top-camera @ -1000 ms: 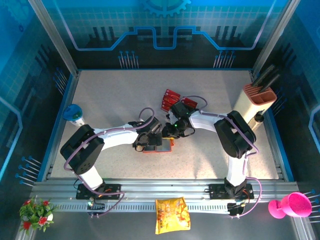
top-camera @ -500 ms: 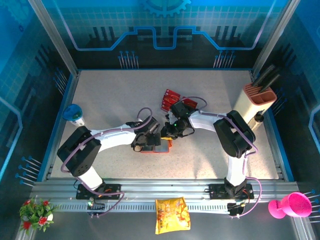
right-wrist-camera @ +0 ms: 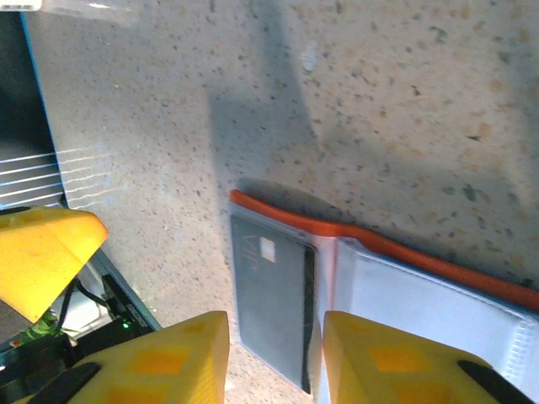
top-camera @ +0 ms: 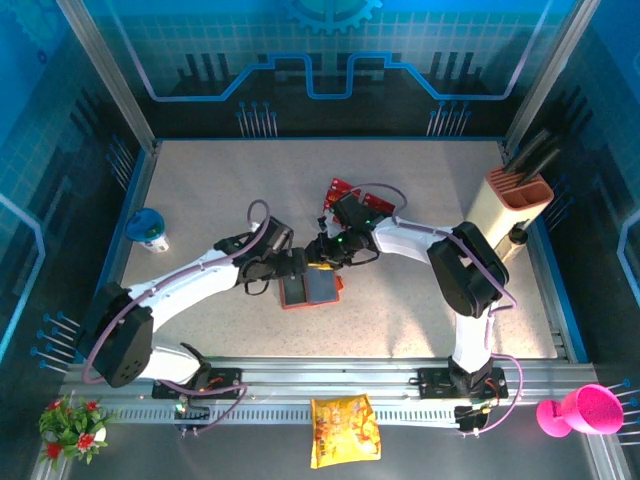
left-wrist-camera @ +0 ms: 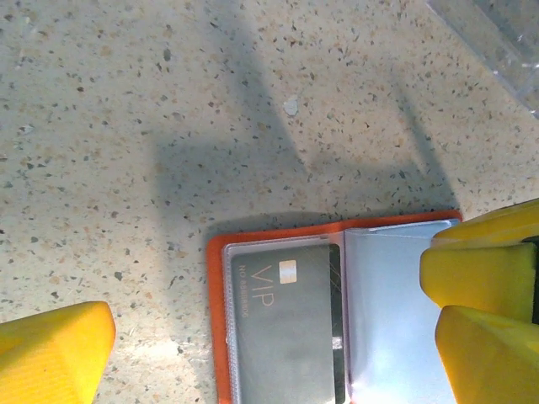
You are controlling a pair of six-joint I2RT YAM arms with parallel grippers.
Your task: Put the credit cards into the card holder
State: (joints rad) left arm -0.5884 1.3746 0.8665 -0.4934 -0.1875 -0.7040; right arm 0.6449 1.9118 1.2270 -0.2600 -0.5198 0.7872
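Note:
The orange card holder (top-camera: 310,289) lies open on the table, grey-blue pockets up. Its left clear pocket holds a dark card marked VIP (left-wrist-camera: 286,324), also seen as the dark card (right-wrist-camera: 274,290) in the right wrist view. My left gripper (top-camera: 283,264) is open at the holder's left edge, with its fingers (left-wrist-camera: 52,349) spread either side of the holder (left-wrist-camera: 221,278). My right gripper (right-wrist-camera: 274,364) is part open over the empty right pocket, at the holder's far edge (top-camera: 321,250). Red credit cards (top-camera: 344,187) lie behind the right arm, partly hidden.
A clear plastic rack (left-wrist-camera: 497,38) lies just beyond the holder. A blue-lidded cup (top-camera: 147,227) stands at the left and a beige block with an orange top (top-camera: 518,198) at the right. A yellow snack bag (top-camera: 343,431) and a pink cup (top-camera: 585,410) lie off the front rail.
My left gripper has slid left off the card holder, baring its open pockets. My right gripper has shifted left and slightly farther back.

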